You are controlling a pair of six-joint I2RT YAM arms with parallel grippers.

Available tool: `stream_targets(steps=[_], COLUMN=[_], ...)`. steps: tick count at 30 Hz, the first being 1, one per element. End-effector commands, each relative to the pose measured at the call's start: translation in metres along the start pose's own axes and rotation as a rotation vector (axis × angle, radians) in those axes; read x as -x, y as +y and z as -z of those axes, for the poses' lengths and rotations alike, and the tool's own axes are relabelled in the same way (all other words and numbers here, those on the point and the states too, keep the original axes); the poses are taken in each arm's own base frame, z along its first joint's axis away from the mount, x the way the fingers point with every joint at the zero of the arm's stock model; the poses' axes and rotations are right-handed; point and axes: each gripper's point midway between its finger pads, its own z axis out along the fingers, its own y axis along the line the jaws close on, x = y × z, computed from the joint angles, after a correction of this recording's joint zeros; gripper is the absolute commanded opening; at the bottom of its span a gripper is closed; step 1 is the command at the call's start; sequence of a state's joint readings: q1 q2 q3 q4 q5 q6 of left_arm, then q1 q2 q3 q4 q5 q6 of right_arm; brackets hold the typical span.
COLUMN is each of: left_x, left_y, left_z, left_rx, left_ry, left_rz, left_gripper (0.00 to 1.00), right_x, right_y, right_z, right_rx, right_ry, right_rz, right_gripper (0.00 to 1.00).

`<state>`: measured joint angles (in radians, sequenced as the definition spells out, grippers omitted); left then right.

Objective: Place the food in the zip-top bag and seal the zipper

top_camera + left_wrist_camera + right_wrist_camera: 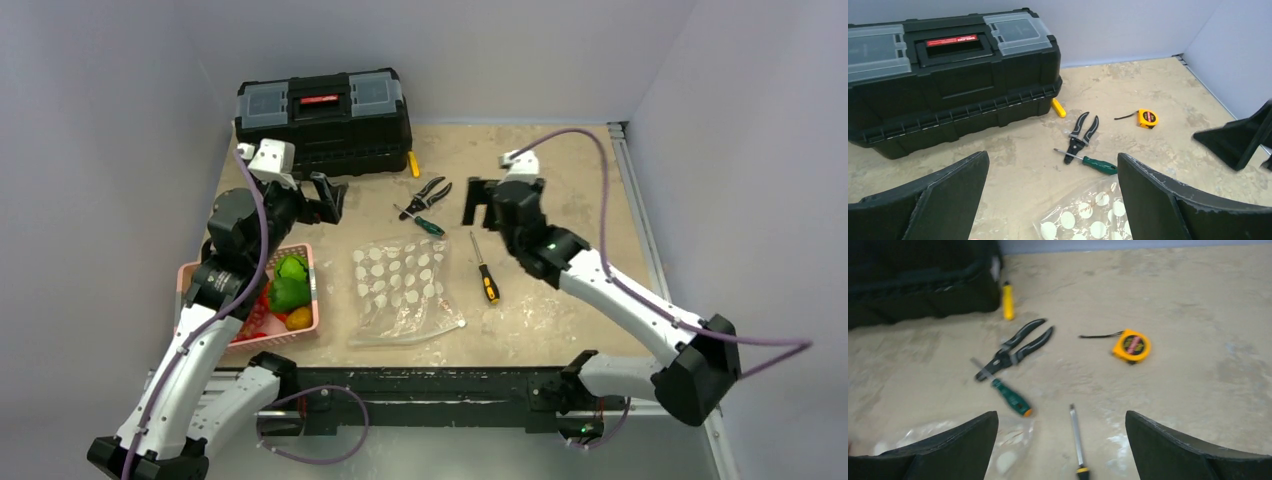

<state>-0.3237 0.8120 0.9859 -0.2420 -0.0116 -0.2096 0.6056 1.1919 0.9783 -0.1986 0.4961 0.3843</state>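
Observation:
The zip-top bag [400,288] lies flat mid-table, clear with white dots; its corner shows in the left wrist view [1088,220] and the right wrist view [1008,440]. A whitish zipper strip [410,334] runs along its near edge. The food [290,283] sits in a pink basket [190,275] at the left: green peppers, a yellow-orange piece, red pieces. My left gripper [330,196] [1052,157] hangs open above the table, beyond the basket and left of the bag. My right gripper [480,205] [1060,415] hangs open beyond the bag's far right corner. Both hold nothing.
A black toolbox [325,115] [948,75] stands at the back left. Pliers [430,192] [1015,347], a green screwdriver [420,222] [1098,164], a black-and-yellow screwdriver [485,268] [1077,437] and a yellow tape measure [1147,118] [1131,346] lie beyond and right of the bag.

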Motion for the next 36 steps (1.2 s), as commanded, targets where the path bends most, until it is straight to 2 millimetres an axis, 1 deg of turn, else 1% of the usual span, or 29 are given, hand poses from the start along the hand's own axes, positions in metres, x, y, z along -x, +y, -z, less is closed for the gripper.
stream_targets(steps=[1,3,4,5,7,9,13,14,15,17,21,24,28,34,36], left_x=[0.018,0.019,0.019,0.02,0.021,0.022,0.023,0.023,0.023,0.022,0.023,0.023,0.021,0.021,0.021], left_y=[-0.016,-0.015,-0.014,-0.012,-0.009,0.0,0.01,0.012,0.013,0.014,0.014,0.014,0.015,0.014,0.015], left_z=[0.001,0.002,0.002,0.003,0.005,0.007,0.01,0.01,0.01,0.01,0.01,0.01,0.008,0.008,0.009], left_rx=[-0.065,-0.059,-0.053,-0.043,-0.022,0.027,0.085,0.094,0.099,0.105,0.107,0.109,0.111,0.11,0.113], left_ry=[-0.034,-0.036,-0.037,-0.042,-0.047,-0.054,-0.063,-0.064,-0.065,-0.059,-0.062,-0.061,-0.054,-0.051,-0.053], left_rz=[0.027,0.032,0.035,0.035,0.037,0.044,0.042,0.042,0.042,0.041,0.041,0.041,0.044,0.051,0.051], left_gripper=[1.0,1.0,1.0,1.0,1.0,1.0,1.0,1.0,1.0,1.0,1.0,1.0,1.0,1.0,1.0], right_x=[-0.002,-0.025,-0.039,-0.052,-0.076,-0.1,-0.148,-0.162,-0.169,-0.186,-0.205,-0.216,-0.228,-0.239,-0.241], right_y=[0.068,0.106,0.127,0.142,0.16,0.17,0.18,0.182,0.182,0.186,0.192,0.192,0.19,0.181,0.18], right_z=[0.022,0.03,0.039,0.047,0.059,0.072,0.103,0.116,0.12,0.141,0.163,0.166,0.16,0.14,0.137], right_rx=[0.066,0.214,0.319,0.387,0.494,0.554,0.588,0.61,0.608,0.648,0.702,0.662,0.605,0.439,0.413], right_ry=[-0.023,0.035,0.042,0.039,0.04,0.043,0.021,0.016,0.011,-0.014,-0.025,-0.037,-0.046,-0.074,-0.08], right_rz=[0.183,0.329,0.422,0.487,0.594,0.704,0.938,0.994,1.027,1.091,1.152,1.213,1.276,1.368,1.383], right_gripper=[0.99,0.99,0.99,0.99,0.99,0.99,0.99,0.99,0.99,0.99,0.99,0.99,0.99,0.99,0.99])
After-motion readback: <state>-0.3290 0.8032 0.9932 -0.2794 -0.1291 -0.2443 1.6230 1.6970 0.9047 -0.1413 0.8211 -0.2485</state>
